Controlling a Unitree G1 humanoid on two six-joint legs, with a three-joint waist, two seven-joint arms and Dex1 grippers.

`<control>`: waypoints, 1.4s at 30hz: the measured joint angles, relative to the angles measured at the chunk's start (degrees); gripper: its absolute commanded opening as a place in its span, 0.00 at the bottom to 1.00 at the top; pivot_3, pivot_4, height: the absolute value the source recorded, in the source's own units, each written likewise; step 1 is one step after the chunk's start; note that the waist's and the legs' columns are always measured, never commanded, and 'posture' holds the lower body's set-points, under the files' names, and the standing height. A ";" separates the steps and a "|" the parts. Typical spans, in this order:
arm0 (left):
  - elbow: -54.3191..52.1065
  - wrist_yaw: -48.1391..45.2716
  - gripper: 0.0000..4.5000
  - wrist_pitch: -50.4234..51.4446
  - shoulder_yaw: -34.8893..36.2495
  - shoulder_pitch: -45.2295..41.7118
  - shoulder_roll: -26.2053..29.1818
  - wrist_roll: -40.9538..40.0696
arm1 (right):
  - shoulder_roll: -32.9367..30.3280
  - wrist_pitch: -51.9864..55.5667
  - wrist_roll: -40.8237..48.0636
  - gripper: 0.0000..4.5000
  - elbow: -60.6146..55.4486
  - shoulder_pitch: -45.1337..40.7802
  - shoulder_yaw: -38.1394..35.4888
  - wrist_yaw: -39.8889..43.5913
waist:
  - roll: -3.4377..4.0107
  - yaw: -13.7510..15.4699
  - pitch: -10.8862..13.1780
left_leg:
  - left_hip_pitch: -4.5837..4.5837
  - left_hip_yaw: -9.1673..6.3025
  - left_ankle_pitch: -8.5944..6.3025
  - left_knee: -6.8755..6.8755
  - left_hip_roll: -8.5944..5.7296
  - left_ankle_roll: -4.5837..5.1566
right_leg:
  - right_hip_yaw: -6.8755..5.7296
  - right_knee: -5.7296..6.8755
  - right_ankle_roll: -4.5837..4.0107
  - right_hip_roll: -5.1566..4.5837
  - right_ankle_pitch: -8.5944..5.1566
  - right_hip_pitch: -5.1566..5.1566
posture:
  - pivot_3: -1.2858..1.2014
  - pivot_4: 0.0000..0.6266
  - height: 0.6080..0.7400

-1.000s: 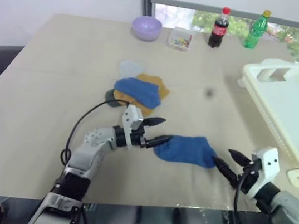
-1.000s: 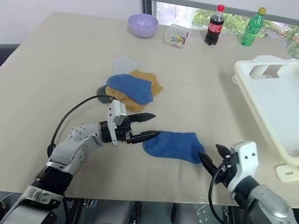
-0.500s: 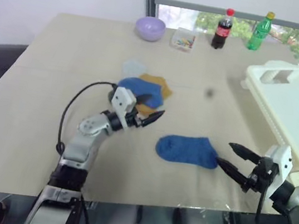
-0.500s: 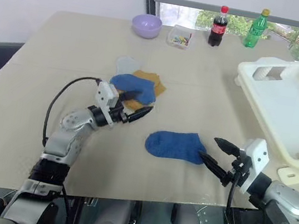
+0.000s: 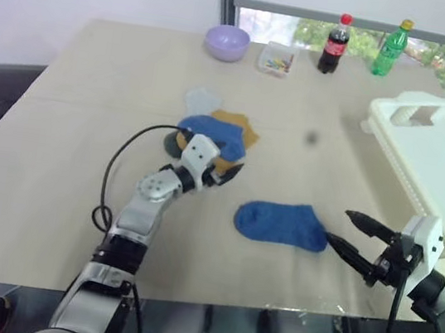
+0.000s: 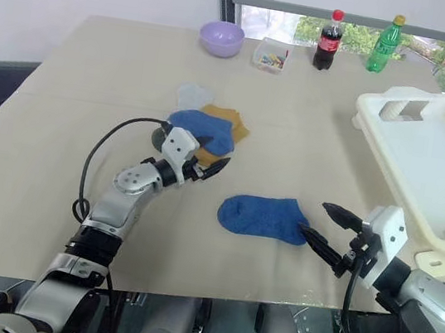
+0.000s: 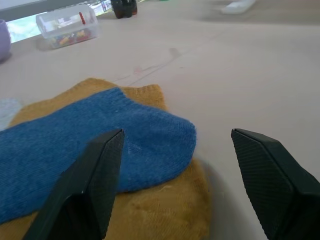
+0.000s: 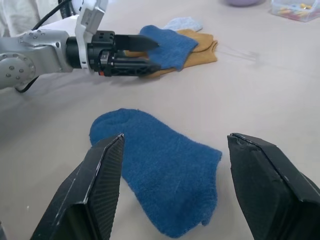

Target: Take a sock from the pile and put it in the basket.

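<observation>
1. the left gripper (image 5: 223, 172) has its two black fingers spread and empty, reaching level at the near edge of the pile (image 5: 210, 135). in the left wrist view the blue sock on top (image 7: 85, 145) and the mustard-orange sock under it (image 7: 165, 210) sit between the finger pads, with no contact visible.
2. the right gripper (image 5: 348, 235) is spread as well and holds nothing — its tips point toward 9 o'clock at the loose blue sock (image 5: 281, 224). the lower tip is just beside the sock's end; whether it touches cannot be told.
3. the loose blue sock lies flat on the table (image 5: 88, 113), alone, at about 4 o'clock from the pile and well apart from it.
4. the pile sits left of the table's middle: blue over mustard-orange, a pale grey-blue piece (image 5: 201, 100) at its 11 o'clock edge, a dark grey piece (image 5: 170, 144) at its 8 o'clock edge, partly hidden by the left arm's black cable.
5. the basket (image 5: 440, 166) — white, with slotted sides and a cut-out handle at its far end — stands at 3 o'clock of the table, holding no sock.
6. along the far edge, at 12 o'clock: a lilac bowl (image 5: 227, 42), a small clear box (image 5: 275, 58), a cola bottle (image 5: 335, 43) and a green bottle (image 5: 391, 47).
</observation>
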 measured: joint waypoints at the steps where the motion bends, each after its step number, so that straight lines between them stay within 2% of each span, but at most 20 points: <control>1: 0.18 0.11 0.81 0.12 -0.21 -0.25 -0.06 0.13 | 0.05 -0.04 0.00 0.74 -0.08 0.14 0.00 -0.06 | 0.00 0.01 0.00 | 0.00 0.00 0.00 0.00 0.00 0.00 | -0.01 0.00 0.00 0.00 0.00 0.00 | 0.52 0.24 1.00; 12: 4.27 6.66 0.81 2.67 -3.86 -5.61 0.92 9.73 | 0.80 -1.31 -0.32 0.74 -0.74 1.61 0.00 -2.44 | -0.01 -0.05 0.00 | 0.02 0.00 0.00 0.06 -0.01 0.00 | 0.01 0.09 0.01 0.01 0.00 0.00 | 0.52 0.24 1.00; 15: 4.49 7.63 0.63 2.72 -4.32 -5.85 0.79 10.84 | 0.80 -1.49 -0.32 0.75 -0.74 1.60 0.00 -2.58 | -0.01 -0.02 0.00 | 0.01 0.01 0.00 0.08 -0.01 0.00 | 0.02 0.09 0.01 0.00 0.00 0.00 | 0.52 0.24 1.00; 17: 5.01 8.13 0.41 2.72 -4.32 -5.85 0.65 10.84 | 0.81 -1.67 -0.32 0.75 -0.74 1.60 0.00 -2.69 | -0.01 -0.02 0.00 | 0.01 0.01 0.00 0.09 -0.01 0.00 | 0.01 0.10 0.01 0.00 0.00 0.00 | 0.52 0.24 1.00; 21: 5.29 8.39 0.03 2.75 -4.19 -5.85 0.16 10.49 | 0.90 -1.97 -0.34 0.75 -0.74 1.59 0.00 -3.18 | -0.01 -0.02 0.00 | 0.02 0.00 0.00 0.10 0.00 0.00 | 0.01 0.13 0.01 0.00 0.00 0.00 | 0.52 0.24 1.00; 22: 5.25 8.42 0.01 2.87 -4.03 -5.85 -0.07 10.16 | 0.94 -2.03 -0.36 0.75 -0.74 1.59 0.01 -3.32 | -0.01 -0.02 0.00 | 0.01 0.00 0.00 0.11 0.00 0.00 | 0.01 0.13 0.01 0.00 0.00 0.00 | 0.52 0.24 1.00; 42: -0.89 9.70 0.01 11.75 -1.09 -8.51 -0.14 8.35 | 2.47 -2.30 -2.38 0.75 -0.69 1.51 1.88 -4.20 | -0.01 -0.04 0.00 | -0.02 -0.01 0.00 0.31 -0.01 0.00 | 0.01 0.26 0.02 0.00 0.00 0.00 | 0.52 0.24 1.00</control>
